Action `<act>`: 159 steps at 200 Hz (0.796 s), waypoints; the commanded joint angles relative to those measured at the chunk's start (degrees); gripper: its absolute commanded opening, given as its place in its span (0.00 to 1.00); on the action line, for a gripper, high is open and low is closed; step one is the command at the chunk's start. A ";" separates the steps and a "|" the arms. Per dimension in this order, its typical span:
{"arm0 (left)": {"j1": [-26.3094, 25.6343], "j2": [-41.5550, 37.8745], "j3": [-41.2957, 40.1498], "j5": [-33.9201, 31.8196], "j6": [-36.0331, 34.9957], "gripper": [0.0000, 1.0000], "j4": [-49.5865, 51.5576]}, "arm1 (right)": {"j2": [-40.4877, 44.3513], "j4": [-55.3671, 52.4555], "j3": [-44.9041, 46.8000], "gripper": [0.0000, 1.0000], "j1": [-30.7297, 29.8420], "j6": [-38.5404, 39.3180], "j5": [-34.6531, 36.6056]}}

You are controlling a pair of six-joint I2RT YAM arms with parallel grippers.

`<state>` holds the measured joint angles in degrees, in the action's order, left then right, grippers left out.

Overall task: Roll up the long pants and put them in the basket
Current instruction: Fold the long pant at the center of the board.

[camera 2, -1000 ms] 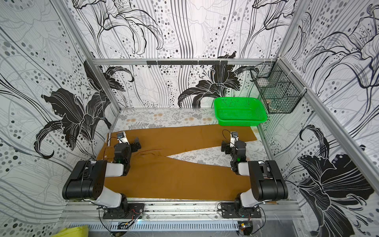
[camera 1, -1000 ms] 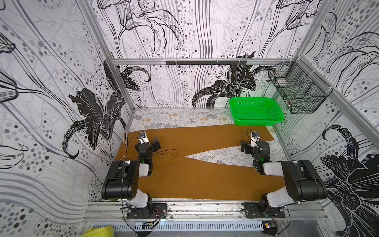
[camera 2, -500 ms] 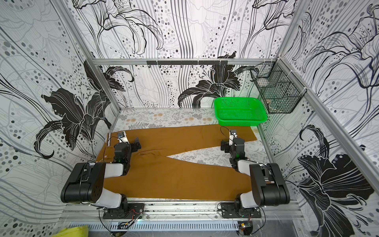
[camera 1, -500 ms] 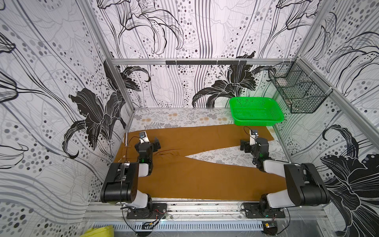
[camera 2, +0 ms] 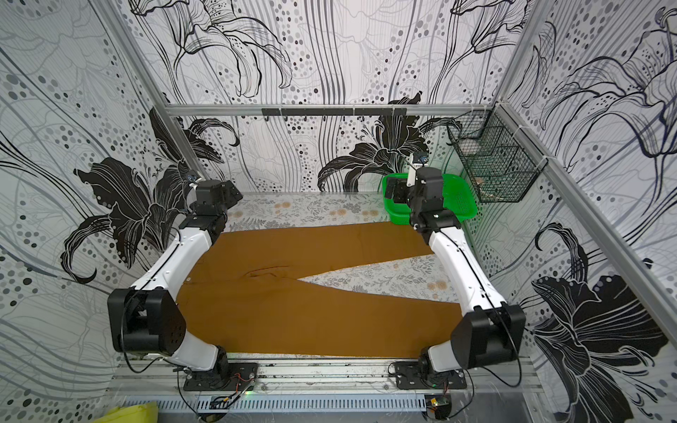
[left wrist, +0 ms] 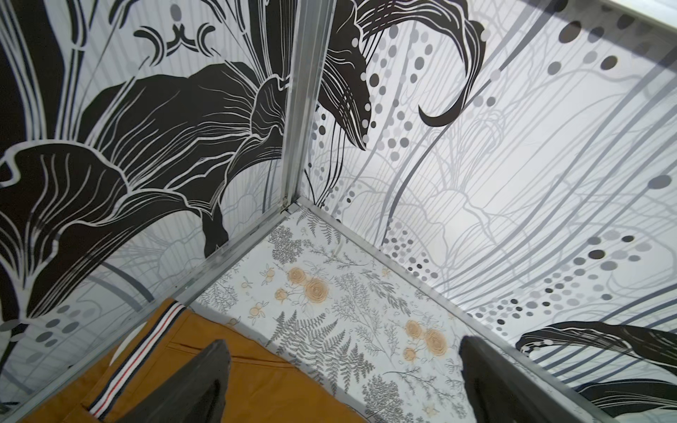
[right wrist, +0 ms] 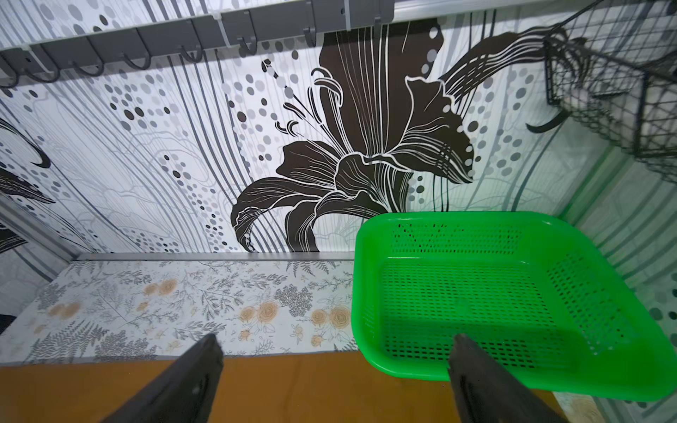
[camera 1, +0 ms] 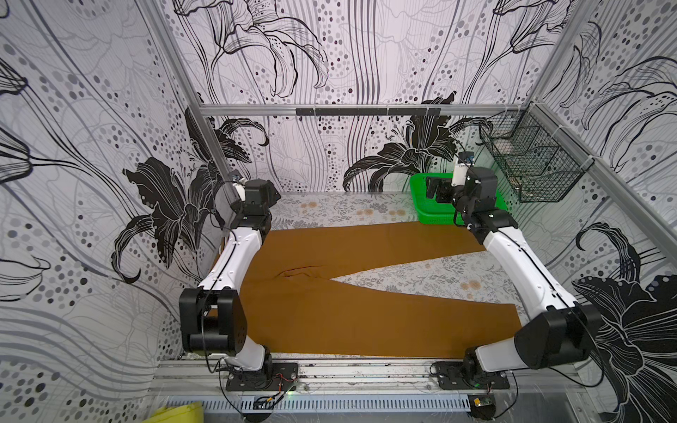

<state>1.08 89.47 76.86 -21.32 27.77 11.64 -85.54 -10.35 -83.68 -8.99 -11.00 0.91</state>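
The worktop (camera 1: 421, 271), covered in a pale fern-and-rose print, stretches out below both end effectors and carries everything. The long pants (camera 1: 329, 315) lie flat and unrolled on it, legs spread in a narrow V in both top views (camera 2: 293, 311). The waist end sits under the left end effector and the far leg's cuff under the right one. The near leg runs along the front edge, well behind both.

A green basket (right wrist: 361, 285) stands just ahead of the right end effector. In the right wrist view one finger overlaps its near rim, and that rim crosses the cloth (right wrist: 311, 388). A black wire basket (camera 1: 531, 164) hangs on the side wall, above and beyond the right end effector. A rail of hooks (right wrist: 146, 47) runs along the back wall, higher than both.

The left end effector (left wrist: 342, 348) hangs raised over the waist corner, jaws spread wide and gripping nothing. The striped waistband (left wrist: 146, 348) shows just beside one finger. The right end effector (right wrist: 335, 338) is likewise wide apart and empty, above the cuff.
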 commanded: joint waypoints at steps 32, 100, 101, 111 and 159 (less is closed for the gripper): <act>13.27 15.53 19.35 17.97 12.90 1.00 24.45 | -14.11 -15.70 -10.92 1.00 4.51 -11.89 -3.98; 17.40 46.59 62.31 20.17 20.12 1.00 64.06 | -16.43 -12.57 -9.21 1.00 4.38 -4.13 2.56; 17.48 46.68 62.25 20.66 20.43 1.00 64.09 | -16.42 -12.53 -9.13 1.00 4.36 -4.07 2.63; 18.80 47.10 60.77 25.27 23.24 0.99 63.38 | -16.77 -12.01 -8.46 1.00 4.27 -3.82 2.32; 20.34 46.21 56.87 31.15 27.27 0.99 61.13 | -19.87 -11.94 -7.51 1.00 4.06 -4.21 0.24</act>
<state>20.62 137.21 134.52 6.24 51.79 71.66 -102.76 -22.20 -92.07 -4.29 -16.01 1.89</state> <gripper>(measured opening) 0.995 0.995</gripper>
